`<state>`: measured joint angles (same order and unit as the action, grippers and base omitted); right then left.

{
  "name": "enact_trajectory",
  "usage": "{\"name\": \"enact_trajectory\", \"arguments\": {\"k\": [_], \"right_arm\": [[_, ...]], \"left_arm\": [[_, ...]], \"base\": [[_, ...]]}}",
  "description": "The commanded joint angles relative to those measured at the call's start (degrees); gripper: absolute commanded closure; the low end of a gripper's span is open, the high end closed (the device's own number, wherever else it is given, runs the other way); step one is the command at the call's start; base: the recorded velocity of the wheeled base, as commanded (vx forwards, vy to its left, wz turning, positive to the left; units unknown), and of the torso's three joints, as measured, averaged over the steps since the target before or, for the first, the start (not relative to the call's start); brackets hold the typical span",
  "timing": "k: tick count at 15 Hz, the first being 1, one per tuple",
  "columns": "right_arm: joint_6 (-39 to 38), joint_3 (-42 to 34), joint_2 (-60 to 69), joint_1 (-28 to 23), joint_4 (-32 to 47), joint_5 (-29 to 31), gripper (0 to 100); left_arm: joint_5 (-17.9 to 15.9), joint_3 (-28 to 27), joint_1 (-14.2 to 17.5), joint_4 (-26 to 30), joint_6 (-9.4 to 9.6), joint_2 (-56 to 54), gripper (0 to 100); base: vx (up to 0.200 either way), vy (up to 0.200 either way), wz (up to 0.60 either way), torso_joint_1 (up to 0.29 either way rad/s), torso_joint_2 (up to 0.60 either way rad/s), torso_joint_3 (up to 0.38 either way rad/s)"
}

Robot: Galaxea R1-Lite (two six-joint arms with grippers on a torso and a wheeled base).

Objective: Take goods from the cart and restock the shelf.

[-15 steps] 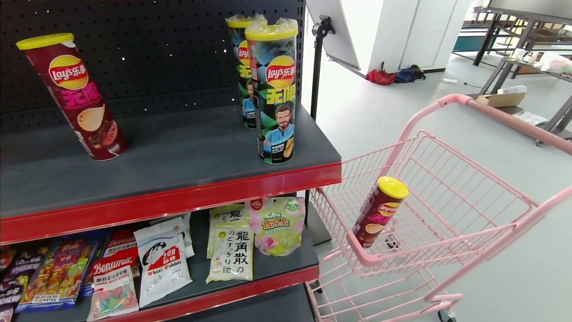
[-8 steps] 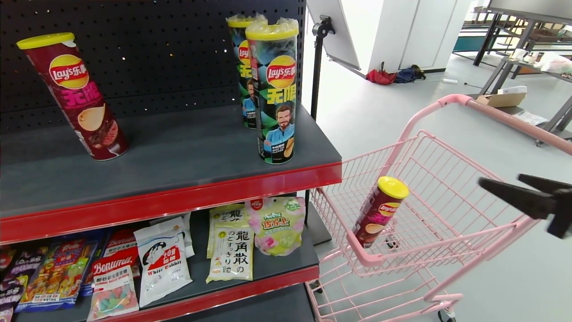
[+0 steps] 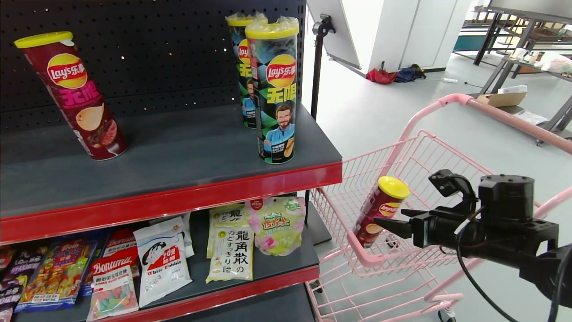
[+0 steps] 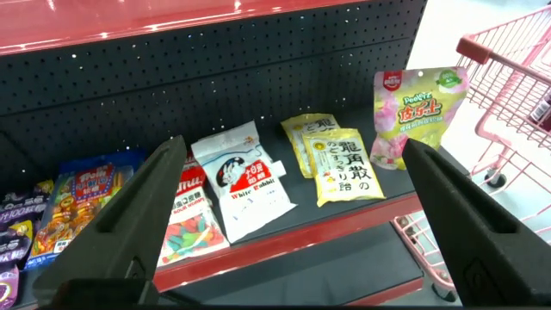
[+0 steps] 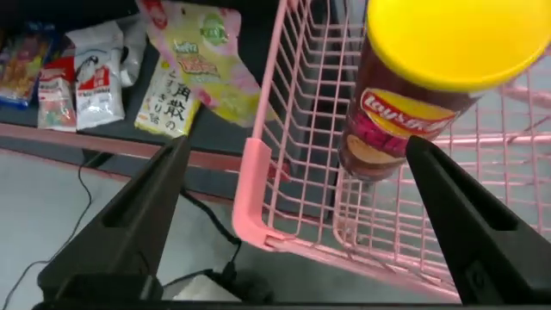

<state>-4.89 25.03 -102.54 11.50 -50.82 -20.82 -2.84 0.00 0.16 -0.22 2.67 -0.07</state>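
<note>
Now the right gripper (image 5: 296, 142) hangs near the can (image 3: 380, 210) in the cart (image 3: 447, 100), jaws apart. Left gripper (image 4: 293, 145) faces the lower shelf (image 4: 284, 250) (jaws also apart).

Cart (image 3: 363, 258): right of the shelf unit (image 3: 178, 152).
Chip can (image 3: 384, 201): in the cart, shelf-side corner.
Snack bags (image 3: 230, 248): on the lower shelf (image 3: 277, 264).

Grey floor (image 3: 380, 116), white pillar (image 3: 397, 31), metal tables (image 3: 514, 12), leaning whiteboard (image 3: 333, 31)

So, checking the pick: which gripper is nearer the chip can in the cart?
Right. The right gripper is beside the chip can; the left gripper faces the snack bags on the lower shelf.
</note>
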Motion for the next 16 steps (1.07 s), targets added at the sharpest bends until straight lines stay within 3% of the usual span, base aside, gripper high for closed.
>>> {"name": "enact_trajectory", "arguments": {"k": [1,5,10,12,16], "right_arm": [[-0.1,1.3,-7.6,-0.3,-3.2,0.4,0],[0.1,3.5,-15.9,-2.7,-11.4,2.4,0],[0.1,5.0,-16.7,-2.6,-11.3,3.6,0],[0.0,5.1,-17.1,-4.9,-11.4,3.7,0],[-7.5,-0.9,-2.5,-6.7,-10.3,6.8,0]], "left_arm": [[-0.1,0.0,0.0,0.0,-0.03,0.1,0],[0.0,0.0,0.0,0.0,-0.21,0.1,0],[0.0,0.0,0.0,0.0,-0.38,0.1,0],[0.0,0.0,0.0,0.0,-0.3,0.1,0],[0.1,0.0,0.0,0.1,-1.18,0.1,0]], "base": [[0.0,0.0,0.0,0.0,0.0,0.0],[0.0,0.0,0.0,0.0,0.0,0.0],[0.0,0.0,0.0,0.0,0.0,0.0],[0.0,0.0,0.0,0.0,0.0,0.0],[0.0,0.0,0.0,0.0,0.0,0.0]]}}
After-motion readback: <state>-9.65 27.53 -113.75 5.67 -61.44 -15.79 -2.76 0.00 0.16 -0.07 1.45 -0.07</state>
